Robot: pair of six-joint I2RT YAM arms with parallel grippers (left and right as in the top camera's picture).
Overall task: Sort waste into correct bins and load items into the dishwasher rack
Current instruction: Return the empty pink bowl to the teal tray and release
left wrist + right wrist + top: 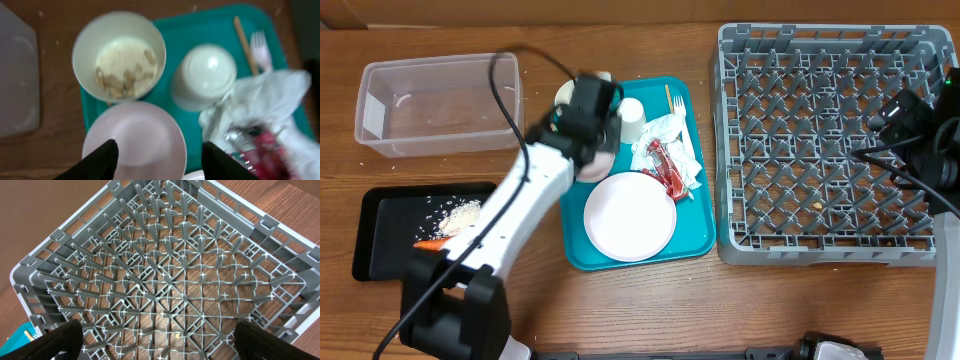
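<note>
So everything here sits around the teal tray (700,238) in the middle of the bench (770,300). The left tool (160,162) hangs over the tray's left side with its fingers apart and nothing between them. Right under it is an empty white bowl (135,137). At the tray's far left corner there's the other bowl (120,57), which has beige crumbs in the bottom. Next to that one, more toward the tray's middle, the small white cup (205,75) sits upside down.

The fork (261,47) lies along the tray's far right edge, and the crumpled napkins (665,135) are piled on the right side with the red wrapper (665,170) on them. The round plate (629,215) fills the tray's near half.

Off the tray to the left, the clear tub (440,145) is at the far side. The black tray (380,235) is at the near side, with a heap of crumbs (460,212) and the carrot (430,243) in it.

Just right of the tray is the grey rack (825,140). The right tool (160,345) hovers above it, fingers spread wide and gripping nothing.
</note>
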